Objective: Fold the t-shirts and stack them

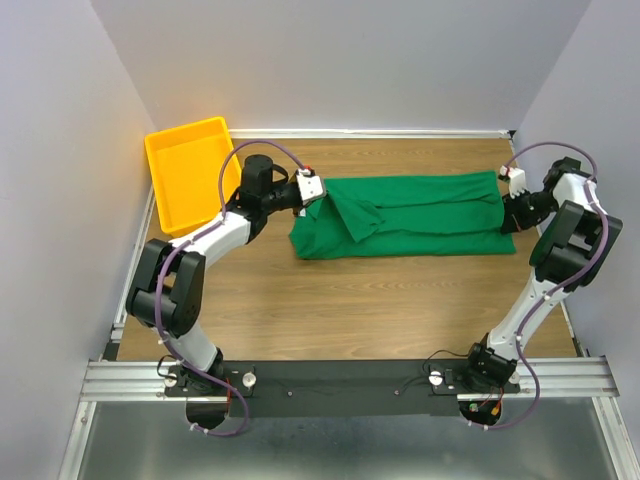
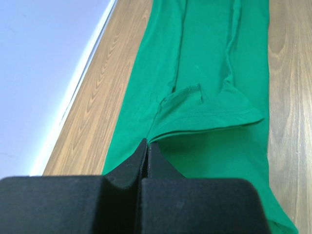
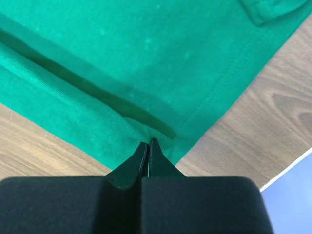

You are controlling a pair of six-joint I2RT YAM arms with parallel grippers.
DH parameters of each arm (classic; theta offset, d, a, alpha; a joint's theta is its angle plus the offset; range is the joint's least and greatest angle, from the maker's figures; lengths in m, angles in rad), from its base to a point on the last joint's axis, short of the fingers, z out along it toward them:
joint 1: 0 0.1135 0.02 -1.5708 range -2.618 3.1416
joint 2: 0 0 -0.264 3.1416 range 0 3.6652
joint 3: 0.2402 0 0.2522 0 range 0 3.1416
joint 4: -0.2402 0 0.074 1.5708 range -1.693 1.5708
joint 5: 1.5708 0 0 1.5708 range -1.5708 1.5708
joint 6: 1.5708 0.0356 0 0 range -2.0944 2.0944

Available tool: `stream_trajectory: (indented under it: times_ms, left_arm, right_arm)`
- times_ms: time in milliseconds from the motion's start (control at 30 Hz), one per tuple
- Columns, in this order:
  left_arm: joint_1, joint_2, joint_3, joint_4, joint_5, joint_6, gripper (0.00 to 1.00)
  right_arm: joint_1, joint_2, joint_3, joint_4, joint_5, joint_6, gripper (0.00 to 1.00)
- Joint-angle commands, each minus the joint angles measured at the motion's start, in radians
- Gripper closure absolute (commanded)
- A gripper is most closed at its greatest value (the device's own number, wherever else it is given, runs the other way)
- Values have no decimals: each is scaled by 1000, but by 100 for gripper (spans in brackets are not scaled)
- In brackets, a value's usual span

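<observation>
One dark green t-shirt (image 1: pixel 410 214) lies folded lengthwise into a long band across the far part of the wooden table. My left gripper (image 1: pixel 318 192) is shut on the shirt's left end, pinching an edge of cloth (image 2: pixel 161 134) where a sleeve folds over. My right gripper (image 1: pixel 508 186) is shut on the shirt's right end, pinching a hemmed corner (image 3: pixel 156 131). The cloth stretches between the two grippers. The neck tag is not in view.
A yellow tray (image 1: pixel 190 172) stands at the far left by the wall. White walls close the table on the left, back and right. Bare wood (image 1: pixel 380 310) lies between the shirt and the arm bases.
</observation>
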Motion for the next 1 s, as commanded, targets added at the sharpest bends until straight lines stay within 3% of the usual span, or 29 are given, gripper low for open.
stream_trajectory:
  times_ms: [0,967]
  left_arm:
    - [17,21,31,44,-8,-17,100]
    - [42,113,93,70,-15,-57,100]
  right_arm:
    - [4,37,48,-2,13,38,97]
    - [36,161,184,12,26,130,94]
